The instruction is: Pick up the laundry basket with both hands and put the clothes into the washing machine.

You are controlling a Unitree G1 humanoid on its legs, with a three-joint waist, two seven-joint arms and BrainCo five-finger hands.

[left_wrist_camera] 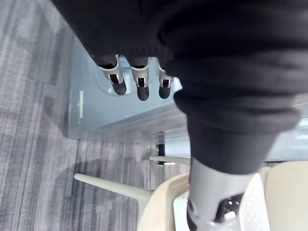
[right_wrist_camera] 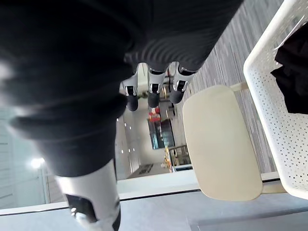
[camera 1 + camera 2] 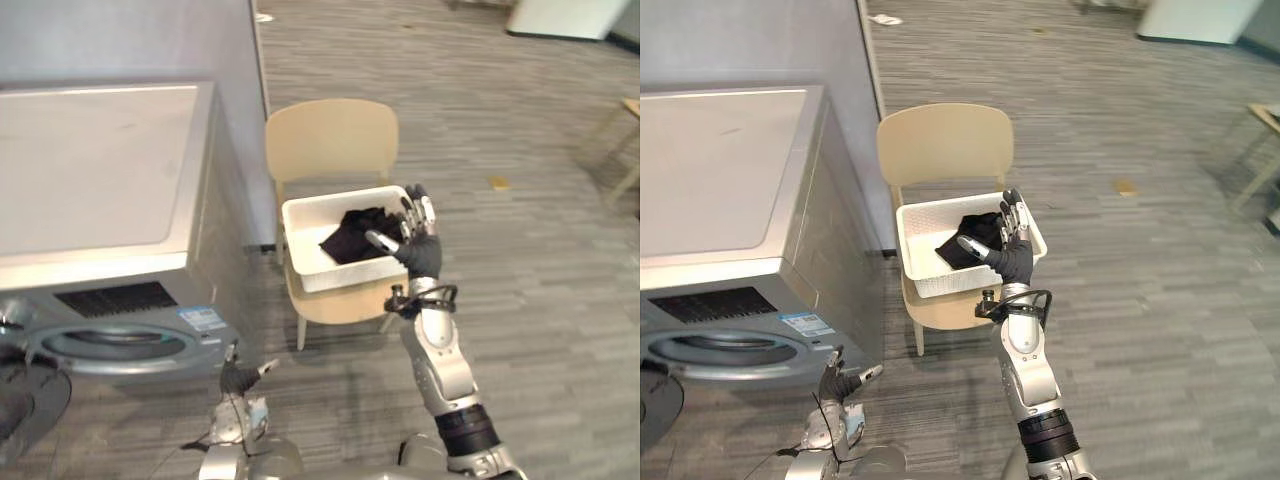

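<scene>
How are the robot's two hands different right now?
The right hand is raised high, fingers pointing up; the left hand is held low down. The right hand is right by the end of the white basket on the chair; the left hand is away from it, by the washing machine's front corner. Both hands are open and hold nothing.

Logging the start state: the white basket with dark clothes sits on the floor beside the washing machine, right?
No. The white basket with dark clothes sits on the beige chair beside the washing machine; the left eye view shows it.
</scene>
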